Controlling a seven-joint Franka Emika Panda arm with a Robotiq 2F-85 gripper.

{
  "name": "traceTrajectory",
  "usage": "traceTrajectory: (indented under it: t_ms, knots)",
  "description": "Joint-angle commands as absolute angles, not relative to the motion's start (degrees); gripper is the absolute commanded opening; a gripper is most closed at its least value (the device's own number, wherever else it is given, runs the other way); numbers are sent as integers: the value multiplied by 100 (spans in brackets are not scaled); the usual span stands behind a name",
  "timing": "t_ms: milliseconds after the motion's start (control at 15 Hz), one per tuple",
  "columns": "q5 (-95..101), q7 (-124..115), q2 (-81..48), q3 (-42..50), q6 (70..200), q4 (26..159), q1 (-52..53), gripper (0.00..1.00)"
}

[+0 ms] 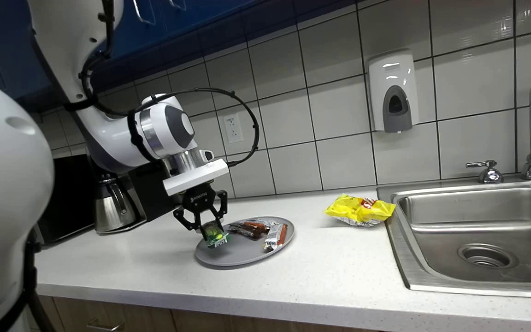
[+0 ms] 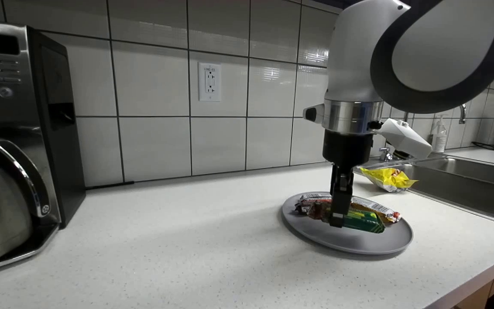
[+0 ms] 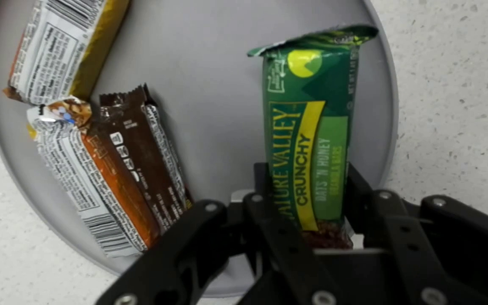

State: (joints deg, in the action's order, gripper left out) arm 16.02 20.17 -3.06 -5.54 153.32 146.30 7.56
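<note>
Between black fingers (image 3: 357, 192), a glossy-wrapped, oblong granola bar (image 3: 311, 140)

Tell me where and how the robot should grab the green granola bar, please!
Probably near the middle of the green granola bar, coming from above and squeezing its two long sides: it's long and narrow, with its printed face up. The gripper holds it across that narrow width.

The long, green-wrapped granola bar (image 3: 307, 127), its upturned front yellow-banded and brown near one end, is pinched by its sides in the black two-fingered claw (image 3: 307, 180) over the round grey plate (image 3: 210, 84).
</note>
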Motion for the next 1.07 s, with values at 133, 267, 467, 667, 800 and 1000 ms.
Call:
traceTrajectory:
  t_ms: [133,267,467,667,800,1000]
  knots:
    - [1632,2102,-145,-595,15372,14732,697,89]
    - [1659,2061,-93,-605,15347,14738,713,99]
    - [1804,1848,8,-623,15170,14722,763,100]
    - [1749,1577,165,-656,15035,14735,802,100]
    - [1784,1353,277,-672,14910,14730,808,100]
    - [1739,1001,518,-678,14666,14755,787,100]
